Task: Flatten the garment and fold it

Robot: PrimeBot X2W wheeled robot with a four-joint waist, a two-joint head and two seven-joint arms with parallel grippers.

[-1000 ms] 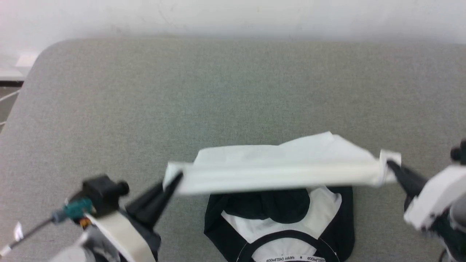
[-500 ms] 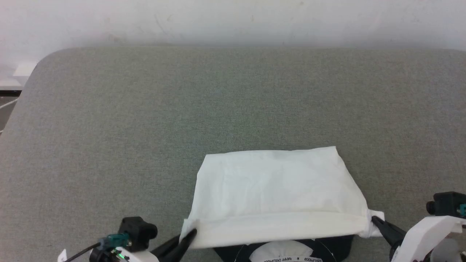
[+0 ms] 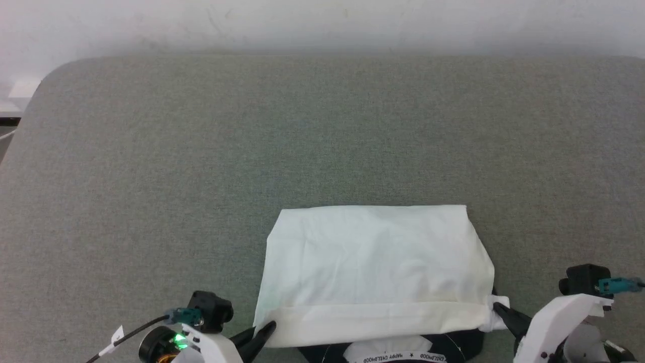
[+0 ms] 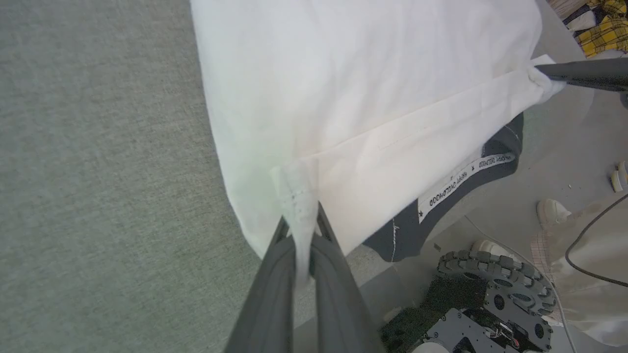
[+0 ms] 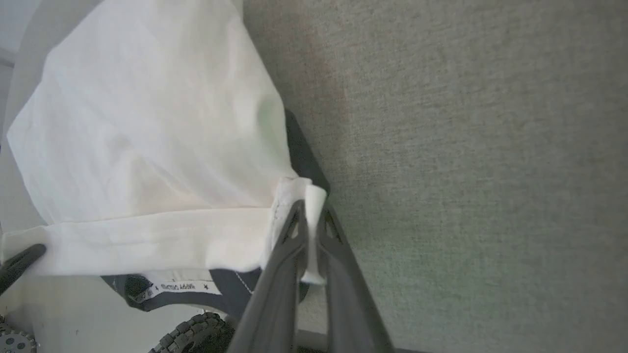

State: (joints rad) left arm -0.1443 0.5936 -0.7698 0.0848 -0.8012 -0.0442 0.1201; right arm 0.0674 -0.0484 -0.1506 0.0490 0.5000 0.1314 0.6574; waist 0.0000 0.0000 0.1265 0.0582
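Note:
The garment (image 3: 375, 267) lies folded at the near edge of the grey table, its white body on top. The black collar with dark lettering on a white strip (image 3: 398, 355) peeks out under the near hem. My left gripper (image 3: 267, 330) is shut on the hem's left corner. In the left wrist view the white hem corner (image 4: 297, 196) is pinched between the dark fingers of the left gripper (image 4: 299, 230). My right gripper (image 3: 496, 310) is shut on the hem's right corner. The right wrist view has that corner (image 5: 314, 201) clamped in the right gripper (image 5: 309, 215).
The grey fabric table top (image 3: 322, 136) stretches wide and bare beyond the garment, up to a white wall (image 3: 322, 20). The robot's wheeled base (image 4: 490, 274) and the floor (image 4: 564, 162) lie below the near edge.
Both grippers have drawn the white hem toward the near edge and lowered it, so the white body now lies flat over the black sleeves. The head camera has also shifted.

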